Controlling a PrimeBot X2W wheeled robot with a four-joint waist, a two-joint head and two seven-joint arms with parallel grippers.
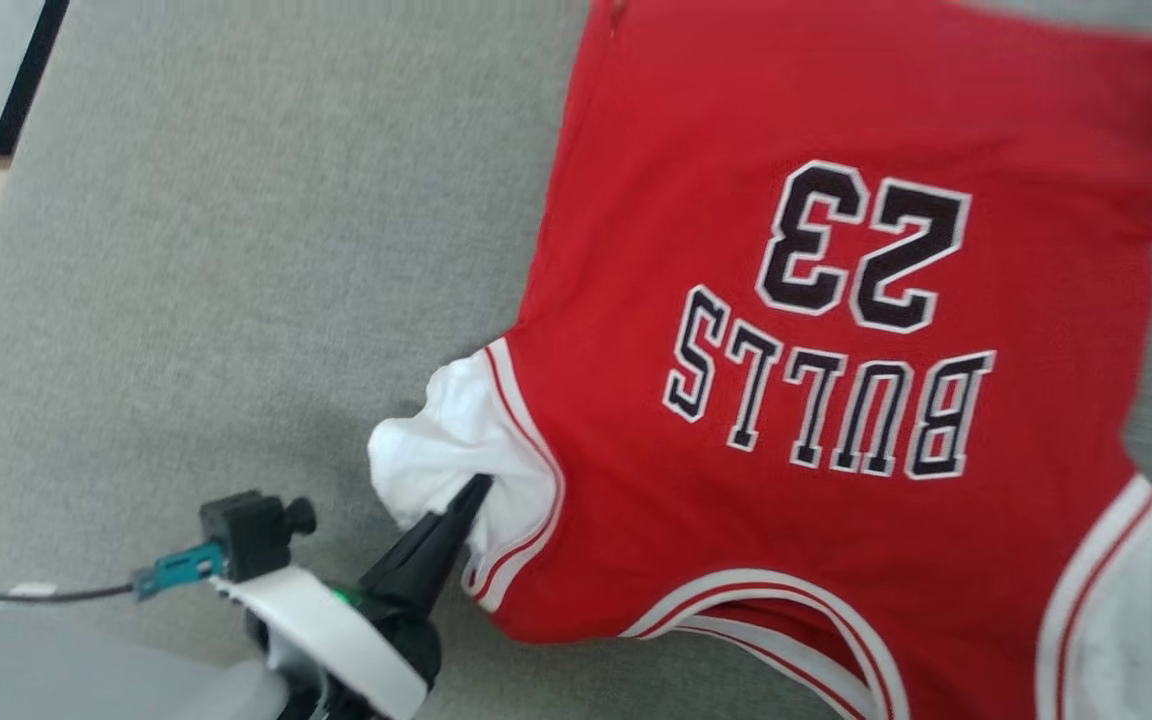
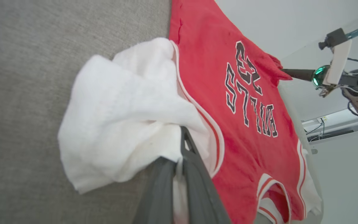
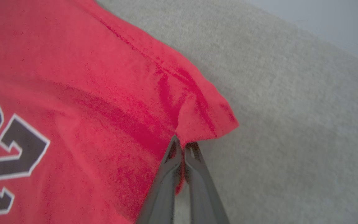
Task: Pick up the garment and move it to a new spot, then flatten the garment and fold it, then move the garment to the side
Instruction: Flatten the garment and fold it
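I find the garment [image 1: 836, 300] lying spread, print side up, on the grey fabric surface [image 1: 236, 250], in the right part of the head view. The left gripper [image 1: 476, 490] has its fingers pinched together on the bunched white sleeve [image 2: 120, 118] at the shirt's near corner. The right gripper [image 3: 183, 145] is likewise clamped tight, its tips nipping the red hem corner on the far side. In the head view that corner is blurred; the dark smudge there is probably those fingertips.
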